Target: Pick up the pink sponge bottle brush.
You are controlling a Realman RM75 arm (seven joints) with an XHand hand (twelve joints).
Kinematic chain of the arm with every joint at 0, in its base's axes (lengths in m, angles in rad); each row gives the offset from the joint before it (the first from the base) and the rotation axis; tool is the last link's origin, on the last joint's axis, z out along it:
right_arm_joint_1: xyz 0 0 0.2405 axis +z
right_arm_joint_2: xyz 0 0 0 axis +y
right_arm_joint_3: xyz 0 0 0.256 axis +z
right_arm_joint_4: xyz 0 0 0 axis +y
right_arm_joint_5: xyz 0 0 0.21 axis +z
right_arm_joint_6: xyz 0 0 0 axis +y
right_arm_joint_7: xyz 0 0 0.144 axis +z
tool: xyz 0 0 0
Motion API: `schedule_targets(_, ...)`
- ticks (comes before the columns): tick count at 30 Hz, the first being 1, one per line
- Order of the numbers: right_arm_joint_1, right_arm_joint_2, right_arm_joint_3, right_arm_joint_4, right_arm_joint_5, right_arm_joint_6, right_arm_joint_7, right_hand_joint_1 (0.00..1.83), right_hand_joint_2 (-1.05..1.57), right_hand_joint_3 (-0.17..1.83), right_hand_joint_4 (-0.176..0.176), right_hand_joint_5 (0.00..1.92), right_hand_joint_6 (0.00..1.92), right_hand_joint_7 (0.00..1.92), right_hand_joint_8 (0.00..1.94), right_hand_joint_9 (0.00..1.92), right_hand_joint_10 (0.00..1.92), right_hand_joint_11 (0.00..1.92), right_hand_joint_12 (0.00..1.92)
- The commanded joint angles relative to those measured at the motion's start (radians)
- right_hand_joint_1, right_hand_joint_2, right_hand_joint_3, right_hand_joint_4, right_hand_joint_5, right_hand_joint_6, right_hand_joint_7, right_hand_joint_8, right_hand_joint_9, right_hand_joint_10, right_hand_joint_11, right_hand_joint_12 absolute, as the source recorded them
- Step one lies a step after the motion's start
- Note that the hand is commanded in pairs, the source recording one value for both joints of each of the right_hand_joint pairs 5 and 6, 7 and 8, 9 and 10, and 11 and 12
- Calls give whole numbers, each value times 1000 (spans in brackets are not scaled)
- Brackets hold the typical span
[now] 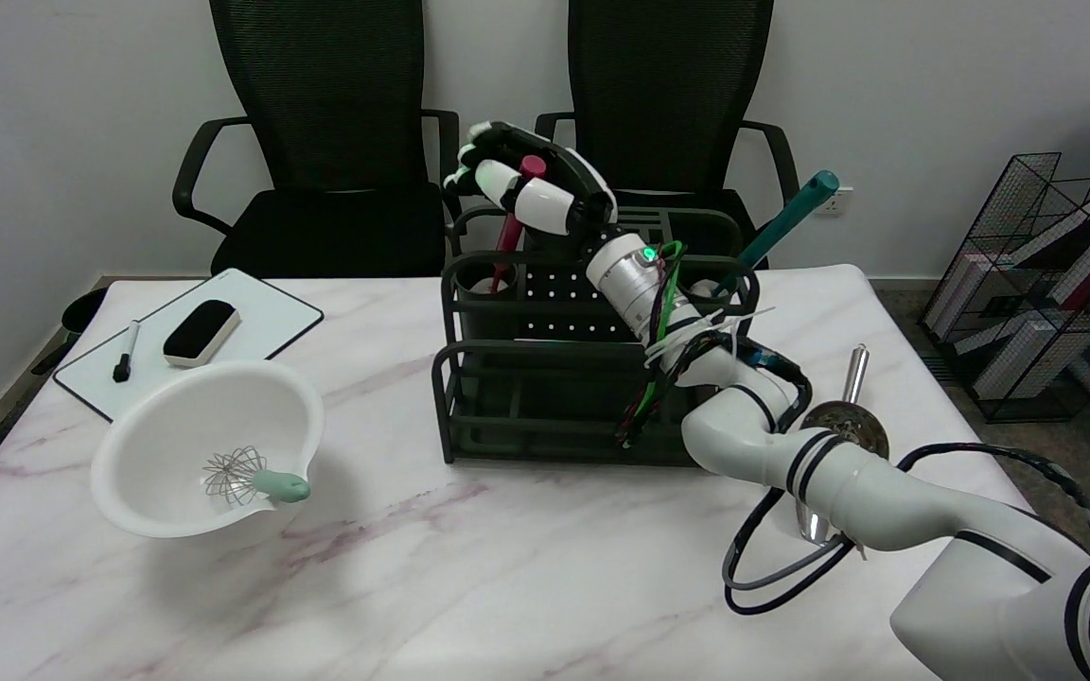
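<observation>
The pink sponge bottle brush point(508, 235) stands tilted in the back-left cup of the dark dish rack point(545, 397). Its dark pink handle rises out of the cup, and its lower end is mostly hidden inside. My right hand point(534, 187) is at the top of the handle, above the rack's back left corner. Its fingers are curled around the handle, and the handle's pink tip point(533, 165) shows between them. The brush still sits in the cup.
A teal-handled tool point(788, 219) leans out of the rack's back-right cup. A white bowl point(167, 426) holding a whisk point(252, 478) sits front left, behind it a whiteboard point(261, 322) with an eraser and a marker. A metal utensil point(848, 421) lies at the right.
</observation>
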Motion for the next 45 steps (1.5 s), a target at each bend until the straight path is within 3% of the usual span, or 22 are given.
schedule_targets(1, 5, -1, 6, -12, 2, -12, -1, 1384, 1354, 591, 0, 1473, 1473, 1412, 1412, 1175, 1175, 966, 966)
schedule_targets(4, 5, -1, 7, -11, 2, -12, -1, 1314, 1499, 417, 0, 1728, 1728, 1565, 1565, 1269, 1269, 1082, 1082)
schedule_targets(7, 5, -1, 5, -9, 2, -12, -1, 1280, 1561, 355, 0, 1850, 1850, 1635, 1635, 1312, 1312, 1133, 1133)
schedule_targets(18, 5, -1, 2, -1, 2, -5, -1, 1223, 1560, 307, 0, 1920, 1920, 1786, 1786, 1412, 1412, 1197, 1197)
schedule_targets(19, 4, -1, 1, 0, 2, -3, -1, 1237, 1497, 376, 0, 1901, 1901, 1742, 1742, 1397, 1397, 1178, 1178)
schedule_targets(21, 3, -1, 1, 1, 2, -1, -1, 1388, 993, 888, 0, 1506, 1506, 1557, 1557, 1342, 1342, 1105, 1105)
schedule_targets(23, 0, -1, 1, 1, 2, 0, -1, 1407, 678, 1095, 0, 1341, 1341, 1499, 1499, 1321, 1321, 1040, 1040)
schedule_targets(31, -2, -1, -2, 7, 2, 0, 0, 1340, 79, 1308, 0, 1290, 1290, 1487, 1487, 1297, 1297, 811, 811)
schedule_targets(45, -5, -1, -4, 23, 2, 0, -1, 1287, -70, 1415, 0, 1364, 1364, 1531, 1531, 1359, 1359, 735, 735)
